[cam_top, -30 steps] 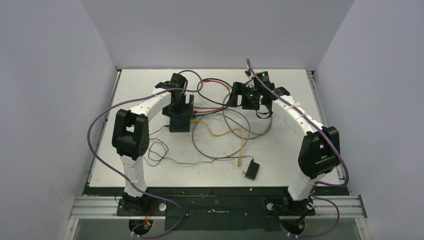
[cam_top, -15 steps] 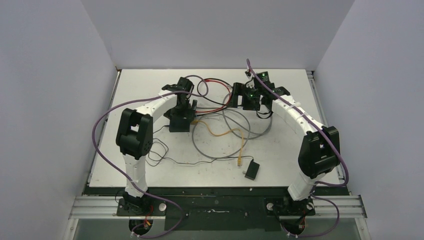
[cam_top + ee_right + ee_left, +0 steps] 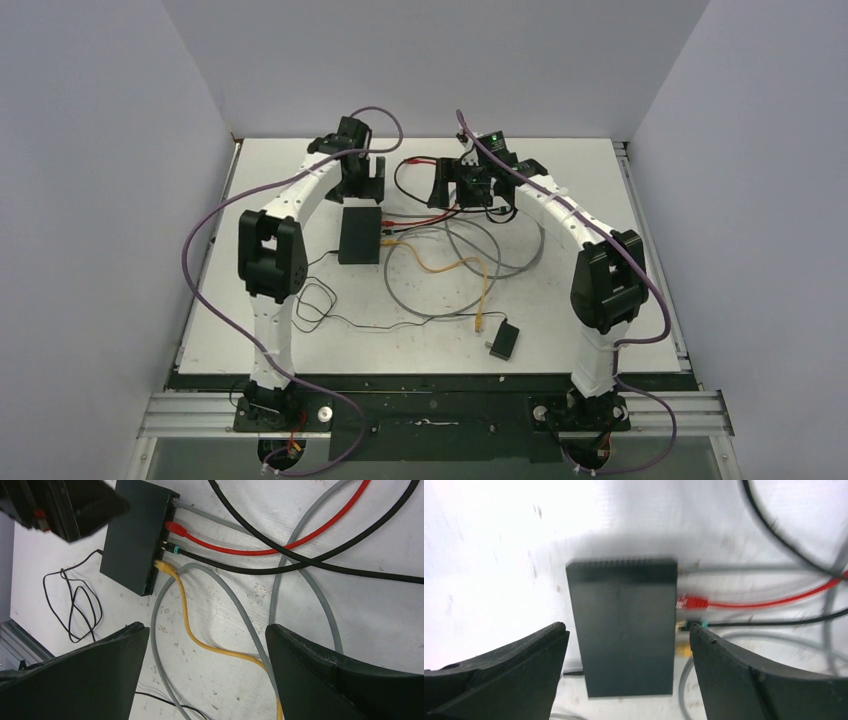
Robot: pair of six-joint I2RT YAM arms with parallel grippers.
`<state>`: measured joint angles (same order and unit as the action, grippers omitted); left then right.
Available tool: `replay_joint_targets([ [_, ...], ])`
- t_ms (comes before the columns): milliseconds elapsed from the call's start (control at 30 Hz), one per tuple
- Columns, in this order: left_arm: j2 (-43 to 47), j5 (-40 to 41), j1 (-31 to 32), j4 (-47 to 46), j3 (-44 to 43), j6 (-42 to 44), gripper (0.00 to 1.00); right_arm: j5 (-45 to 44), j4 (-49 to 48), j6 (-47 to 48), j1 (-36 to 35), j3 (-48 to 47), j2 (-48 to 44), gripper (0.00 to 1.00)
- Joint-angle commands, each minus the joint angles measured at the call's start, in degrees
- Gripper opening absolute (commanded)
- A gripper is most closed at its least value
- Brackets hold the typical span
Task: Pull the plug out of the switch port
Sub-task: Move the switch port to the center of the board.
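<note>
The switch (image 3: 360, 235) is a flat black box left of the table's middle, with its sockets facing right. Grey, red (image 3: 175, 528), teal-tipped black (image 3: 172, 548) and yellow (image 3: 162, 566) plugs sit in its ports. My left gripper (image 3: 360, 182) hovers just behind the switch, open and empty. In the left wrist view the switch (image 3: 624, 630) lies between and below the fingers, with the red plug (image 3: 691, 601) at its right edge. My right gripper (image 3: 455, 187) is open and empty above the cables, right of the switch (image 3: 140, 535).
Red, black, grey and yellow cables (image 3: 450, 255) loop across the table's middle. A small black adapter block (image 3: 503, 341) lies at the front, and its thin black cord (image 3: 315, 300) coils in front of the switch. The left gripper's body (image 3: 65, 505) shows in the right wrist view.
My left gripper has lifted off the switch and pulled back toward the far side. My right gripper has shifted left and a little farther back. The switch and the plugs have stayed put.
</note>
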<state>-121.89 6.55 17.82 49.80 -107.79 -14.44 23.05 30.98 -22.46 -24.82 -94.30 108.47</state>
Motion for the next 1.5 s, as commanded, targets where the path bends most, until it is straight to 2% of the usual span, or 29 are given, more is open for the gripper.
replay_joint_targets([
  [0,-8.61,-1.19,-0.54,5.25,-14.61,-2.31,0.88,0.03,0.65,1.5,-0.57,-2.09,-1.44,0.9],
  [133,-18.51,-2.42,-1.6,9.83,-27.87,-4.57,0.82,-0.32,0.75,1.31,-0.67,0.58,-4.02,0.9],
  [300,-22.06,-4.88,-3.9,9.11,-27.85,-8.92,0.76,-1.3,1.05,0.93,-0.67,4.46,-7.1,0.9],
  [500,-23.3,-4.62,-4.14,9.59,-26.13,-7.42,0.74,-2.37,1.34,0.81,-0.67,7.87,-9.41,0.9],
  [900,-19.84,-2.1,-2.17,9.48,-17.25,-5.67,0.69,-2.22,1.86,1.22,-0.6,7.17,-8.65,0.9],
  [1300,-8.14,-6.54,-0.86,0.38,1.89,-11.79,0.67,-1.7,1.88,1.19,-0.66,7.29,-7.99,0.9],
  [1467,-5.28,-6.55,0.97,-0.63,5.77,-12.51,0.66,-1.51,2.11,1.45,-0.67,7.2,-7.99,0.9],
])
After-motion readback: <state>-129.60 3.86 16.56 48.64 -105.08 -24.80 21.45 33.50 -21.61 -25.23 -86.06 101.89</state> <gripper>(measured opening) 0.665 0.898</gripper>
